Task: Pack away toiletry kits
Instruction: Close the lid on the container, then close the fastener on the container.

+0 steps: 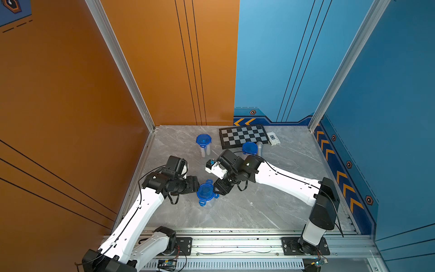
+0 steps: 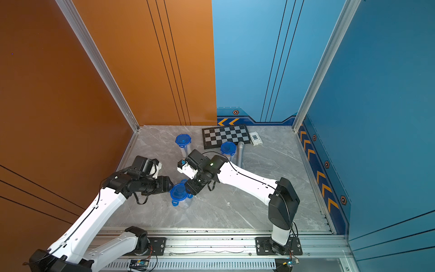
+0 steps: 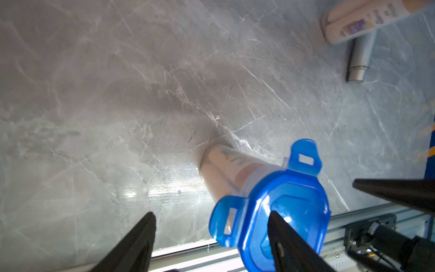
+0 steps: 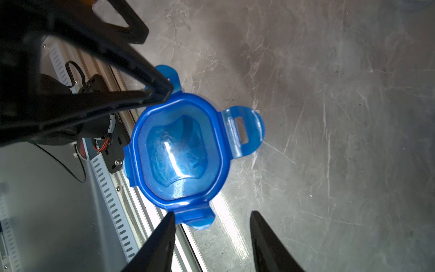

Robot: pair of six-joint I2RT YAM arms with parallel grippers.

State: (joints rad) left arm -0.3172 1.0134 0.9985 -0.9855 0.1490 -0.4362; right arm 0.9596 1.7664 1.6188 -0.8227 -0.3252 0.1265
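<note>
Lid (image 4: 179,146) tabs flare unlatched — left hand (image 3: 211,213), right hand (image 4: 213,213) both apart; advise pressing each tab squarely down.

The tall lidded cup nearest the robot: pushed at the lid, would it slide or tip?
Probably tips: the cup is tall and narrow-based. Likely light, being clear plastic with only small toiletries inside. Lying down, its flared lid tabs should curb rolling.

Bright light, soft shadows, glare on lid (image 4: 175,162)
</note>
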